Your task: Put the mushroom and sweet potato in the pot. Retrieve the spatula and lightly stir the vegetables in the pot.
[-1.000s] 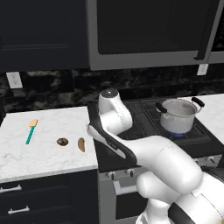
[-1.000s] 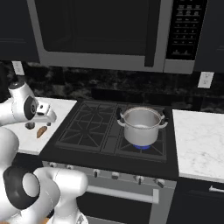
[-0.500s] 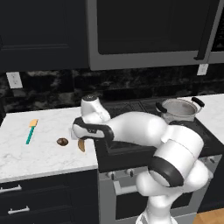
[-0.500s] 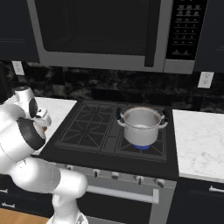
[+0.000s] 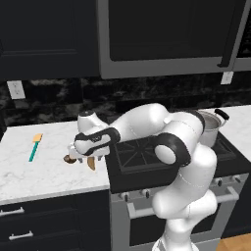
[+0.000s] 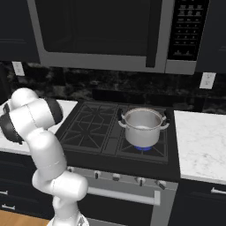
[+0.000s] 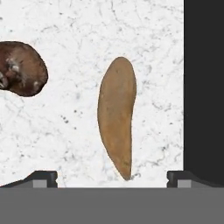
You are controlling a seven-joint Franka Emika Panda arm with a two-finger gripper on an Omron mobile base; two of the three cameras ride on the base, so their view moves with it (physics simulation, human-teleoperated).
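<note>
The tapered orange-brown sweet potato [image 7: 116,116] lies on the white marble counter, between the two finger tips of my gripper [image 7: 111,178], which hovers open just above it. The round dark-brown mushroom [image 7: 22,68] lies beside it, outside the jaws. From the left base view, my gripper [image 5: 89,157] points down over the sweet potato [image 5: 91,164], with the mushroom [image 5: 68,159] just to its left. Further left lies the spatula [image 5: 35,147], teal-handled with a yellow blade. The silver pot [image 6: 142,127] stands on the stove's right burner; my arm partly covers the pot [image 5: 212,127].
The black stove [image 5: 139,154] borders the counter [image 5: 39,174] right beside the sweet potato; its dark edge [image 7: 203,87] runs close to one finger. A microwave [image 6: 101,31] hangs above the stove. More counter [image 6: 201,145] lies right of the stove.
My arm has swung left and down from above the stove edge to just over the sweet potato. The jaws have stayed open. The vegetables, spatula and pot have not moved.
</note>
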